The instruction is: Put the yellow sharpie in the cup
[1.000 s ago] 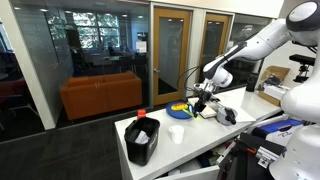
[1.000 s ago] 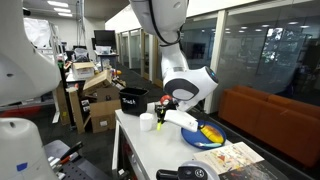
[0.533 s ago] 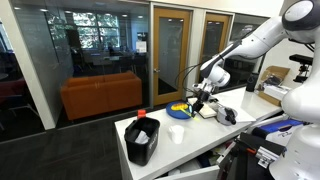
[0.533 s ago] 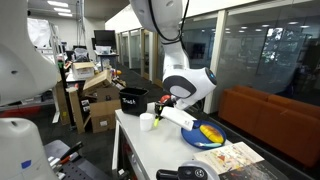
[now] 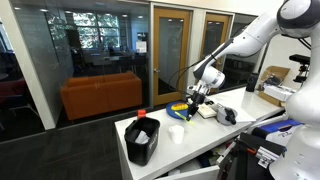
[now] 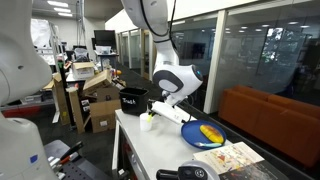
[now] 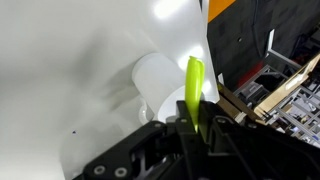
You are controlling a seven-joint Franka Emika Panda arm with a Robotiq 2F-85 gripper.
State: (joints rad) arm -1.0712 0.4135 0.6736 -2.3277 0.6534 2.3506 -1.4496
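In the wrist view my gripper (image 7: 193, 118) is shut on the yellow sharpie (image 7: 194, 82), which sticks out from between the fingers toward the small white cup (image 7: 160, 82) close to it on the white table. In an exterior view the gripper (image 5: 186, 109) hangs between the cup (image 5: 176, 133) and the plate. In the other exterior view the gripper (image 6: 158, 106) looks just above the cup (image 6: 147, 122). The sharpie can be seen in both exterior views.
A large black bin (image 5: 142, 139) stands at the table's end, also seen in an exterior view (image 6: 133, 101). A blue plate with a yellow object (image 6: 208, 134) lies on the table (image 6: 150, 155), next to a magazine (image 6: 235, 158). A black device (image 5: 226, 115) lies nearby.
My gripper has moved with the sharpie from near the blue plate toward the cup and bin, and is now just short of the cup.
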